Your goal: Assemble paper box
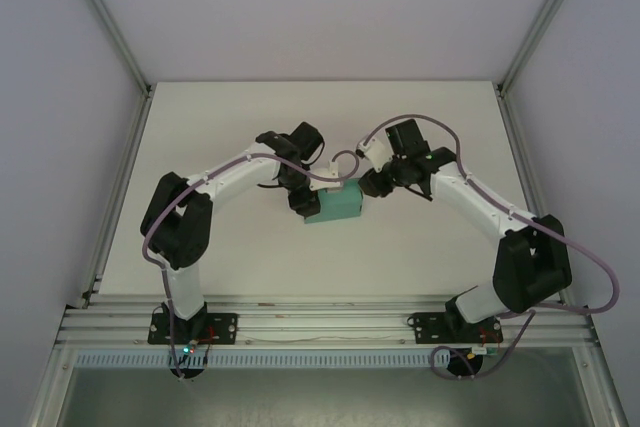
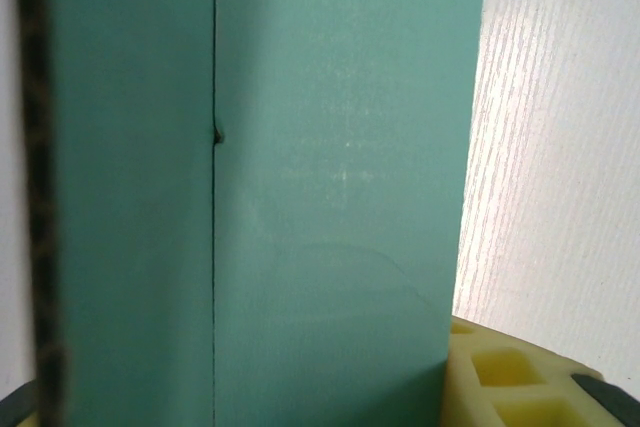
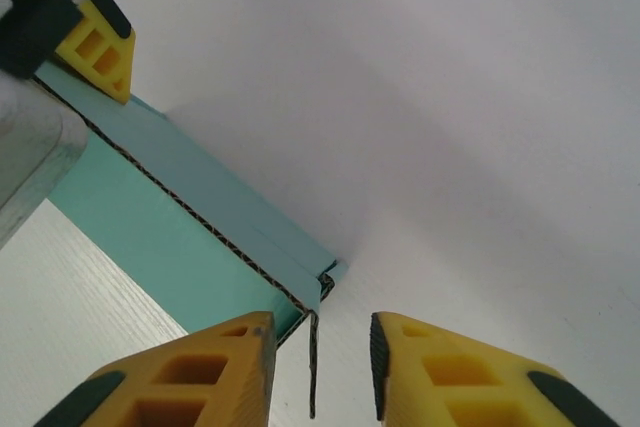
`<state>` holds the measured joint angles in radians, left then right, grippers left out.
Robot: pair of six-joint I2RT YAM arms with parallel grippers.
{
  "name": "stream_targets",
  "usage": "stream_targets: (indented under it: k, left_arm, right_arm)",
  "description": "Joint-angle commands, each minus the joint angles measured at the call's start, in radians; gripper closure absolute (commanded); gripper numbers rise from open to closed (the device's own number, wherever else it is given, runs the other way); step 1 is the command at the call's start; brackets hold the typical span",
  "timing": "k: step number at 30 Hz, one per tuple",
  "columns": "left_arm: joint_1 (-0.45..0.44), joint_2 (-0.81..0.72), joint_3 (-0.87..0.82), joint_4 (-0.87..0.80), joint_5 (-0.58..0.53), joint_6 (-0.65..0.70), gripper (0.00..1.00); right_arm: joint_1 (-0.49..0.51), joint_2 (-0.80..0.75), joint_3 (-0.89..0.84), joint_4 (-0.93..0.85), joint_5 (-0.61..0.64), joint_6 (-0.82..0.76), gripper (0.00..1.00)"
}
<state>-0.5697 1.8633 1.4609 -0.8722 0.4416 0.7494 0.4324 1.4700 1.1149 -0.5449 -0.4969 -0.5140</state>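
Left gripper [image 1: 304, 203] part open at box [image 1: 338, 207], left end. Right gripper [image 3: 320, 347] jaws apart, thin flap edge [image 3: 312, 372] between them, not touching.

The left arm [image 1: 225, 179] and the right arm [image 1: 480, 199] have white links and bulky black joint housings, each on a black base plate [image 1: 222, 327]. A thin lilac cable [image 1: 597, 265] follows each arm in loose loops. The fingers [image 3: 190, 379] are yellow plastic with square hollow cells and dark pads.
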Motion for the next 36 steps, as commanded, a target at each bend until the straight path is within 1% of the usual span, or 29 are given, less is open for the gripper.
stream_targets:
  k: [1, 7, 14, 17, 20, 22, 24, 26, 31, 36]
  left_arm:
    - [-0.01, 0.033, 0.01, -0.027, 0.0, -0.009, 0.54]
    - [-0.01, 0.025, 0.016, -0.017, -0.01, -0.01, 0.54]
    - [-0.012, 0.029, 0.029, -0.018, -0.008, -0.011, 0.54]
    - [-0.012, 0.025, 0.025, -0.005, 0.001, -0.015, 0.54]
    - [-0.012, 0.025, 0.02, 0.01, 0.0, -0.023, 0.54]
    - [-0.012, 0.025, 0.019, 0.025, -0.003, -0.032, 0.54]
    - [-0.011, 0.028, 0.023, 0.027, 0.003, -0.032, 0.54]
    - [-0.012, 0.031, 0.026, 0.028, 0.002, -0.035, 0.53]
    - [-0.012, 0.026, 0.021, 0.031, -0.007, -0.046, 0.52]
    - [-0.011, 0.018, 0.013, 0.045, -0.01, -0.06, 0.52]
  right_arm:
    - [0.006, 0.015, 0.032, -0.039, -0.008, -0.01, 0.72]
    - [0.011, 0.023, 0.025, -0.036, -0.024, 0.003, 0.74]
    - [0.019, 0.022, 0.026, -0.003, -0.018, 0.055, 0.89]
    - [0.024, 0.019, 0.029, 0.008, -0.015, 0.117, 0.93]
    - [0.047, 0.004, 0.0, 0.072, 0.016, 0.239, 0.94]
    - [0.065, -0.008, -0.023, 0.134, 0.052, 0.384, 0.96]
    - [0.08, -0.017, -0.045, 0.19, 0.05, 0.509, 0.98]
    - [0.099, -0.025, -0.084, 0.246, 0.055, 0.551, 0.99]
    - [0.118, -0.028, -0.149, 0.297, 0.211, 0.561, 1.0]
    - [0.119, -0.043, -0.232, 0.375, 0.214, 0.522, 1.0]
